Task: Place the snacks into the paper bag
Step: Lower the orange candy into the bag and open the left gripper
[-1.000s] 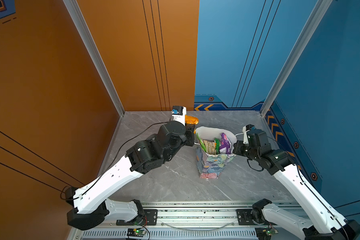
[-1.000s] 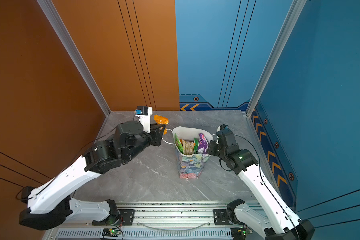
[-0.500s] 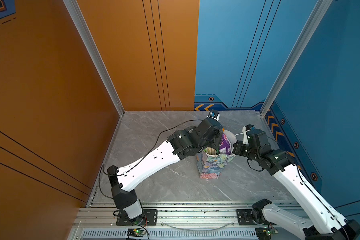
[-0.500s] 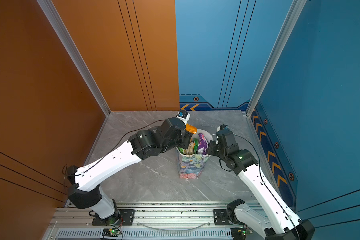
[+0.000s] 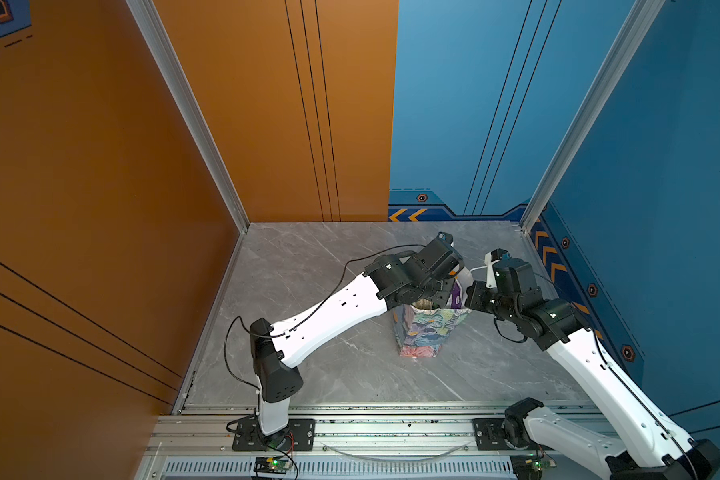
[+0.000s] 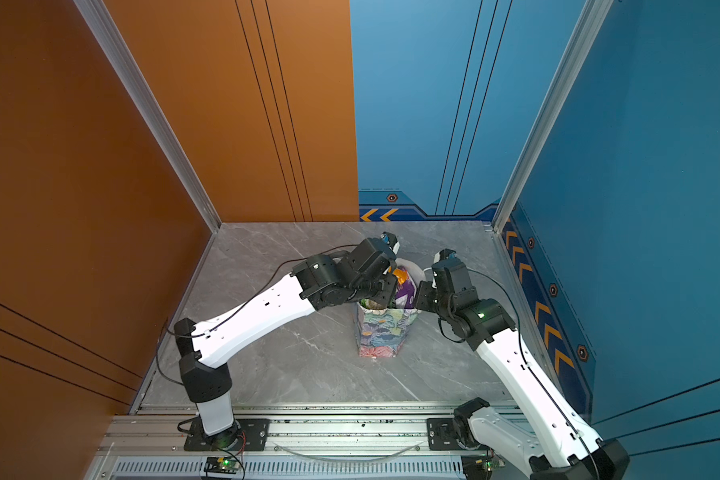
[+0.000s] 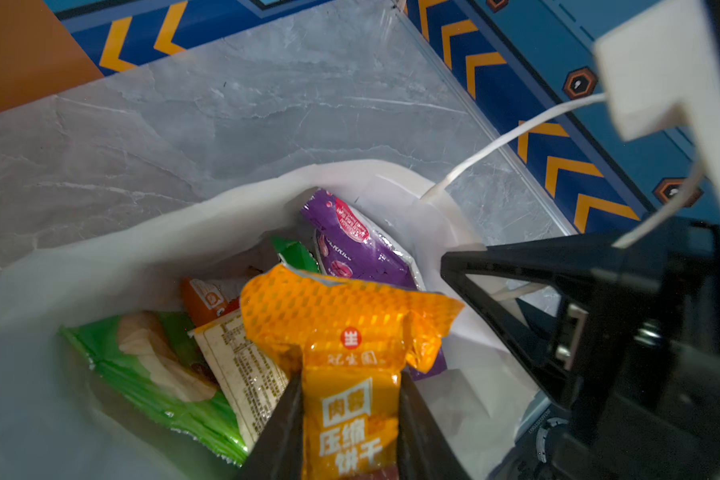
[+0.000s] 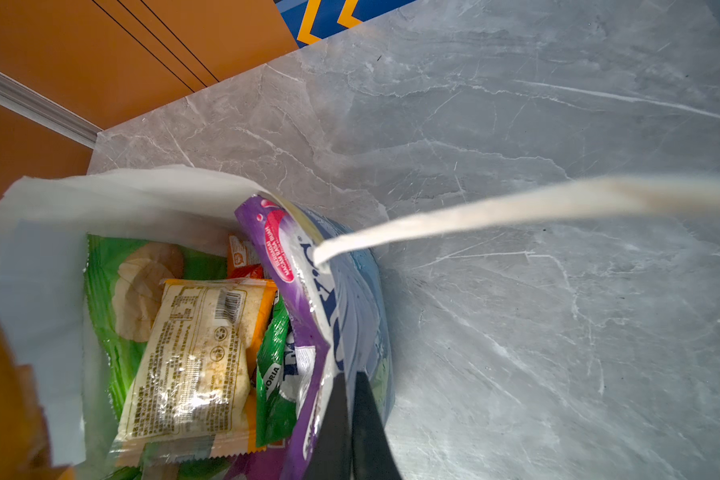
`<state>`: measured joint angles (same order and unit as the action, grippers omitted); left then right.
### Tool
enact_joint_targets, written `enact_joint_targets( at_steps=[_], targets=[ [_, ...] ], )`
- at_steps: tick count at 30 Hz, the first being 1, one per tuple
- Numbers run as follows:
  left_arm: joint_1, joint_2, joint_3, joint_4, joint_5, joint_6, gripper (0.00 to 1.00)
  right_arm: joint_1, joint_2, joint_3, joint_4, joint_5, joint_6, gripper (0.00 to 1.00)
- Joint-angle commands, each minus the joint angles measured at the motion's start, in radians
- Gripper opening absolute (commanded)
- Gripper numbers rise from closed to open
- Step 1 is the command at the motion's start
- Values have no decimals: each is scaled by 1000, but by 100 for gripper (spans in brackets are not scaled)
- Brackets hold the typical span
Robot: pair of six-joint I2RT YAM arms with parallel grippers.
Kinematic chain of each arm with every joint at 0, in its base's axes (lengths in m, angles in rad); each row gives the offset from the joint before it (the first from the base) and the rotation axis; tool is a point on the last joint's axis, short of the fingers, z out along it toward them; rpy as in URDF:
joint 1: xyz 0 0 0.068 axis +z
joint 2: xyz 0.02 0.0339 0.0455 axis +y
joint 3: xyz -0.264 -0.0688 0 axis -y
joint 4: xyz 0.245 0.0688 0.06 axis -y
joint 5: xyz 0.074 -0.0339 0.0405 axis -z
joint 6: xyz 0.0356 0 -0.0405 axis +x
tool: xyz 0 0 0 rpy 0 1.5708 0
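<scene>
The flowered paper bag [image 5: 427, 332] [image 6: 381, 332] stands upright mid-table, its white inside [image 7: 100, 266] showing. My left gripper [image 7: 350, 380] [image 6: 391, 286] is shut on an orange packet [image 7: 350, 328] [image 6: 400, 274], held just above the bag's mouth. Several snacks lie inside: a large green chip bag [image 8: 117, 282], a tan bar [image 8: 192, 357], a purple packet [image 8: 283, 257] and a small green packet [image 8: 273, 374]. My right gripper [image 8: 350, 376] [image 5: 472, 297] is shut on the bag's right-hand wall at the rim.
A white cord handle [image 8: 516, 203] [image 7: 495, 145] stretches from the bag's rim toward my right wrist. The grey marble table [image 5: 308, 266] is bounded by orange and blue walls, with a metal rail [image 5: 371, 428] along its front edge.
My left arm has swung right from behind and left of the bag, carrying the orange packet over the bag's mouth. The right gripper has kept its hold on the bag's wall.
</scene>
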<state>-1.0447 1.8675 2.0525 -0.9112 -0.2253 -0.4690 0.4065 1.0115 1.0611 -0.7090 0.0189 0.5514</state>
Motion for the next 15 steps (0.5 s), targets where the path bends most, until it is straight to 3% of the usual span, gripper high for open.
enact_joint_targets(
  at_steps=[1, 9, 15],
  targets=[
    [20, 29, 52, -53, 29, -15, 18, 6, -7, -9, -10, -4, 4, 0],
    [30, 82, 102, -124, 13, -11, 24, 5, -5, -5, -10, -6, 2, 0],
    [10, 68, 121, -126, -29, 44, 58, 5, -2, -2, -9, -5, -1, 0]
  ],
)
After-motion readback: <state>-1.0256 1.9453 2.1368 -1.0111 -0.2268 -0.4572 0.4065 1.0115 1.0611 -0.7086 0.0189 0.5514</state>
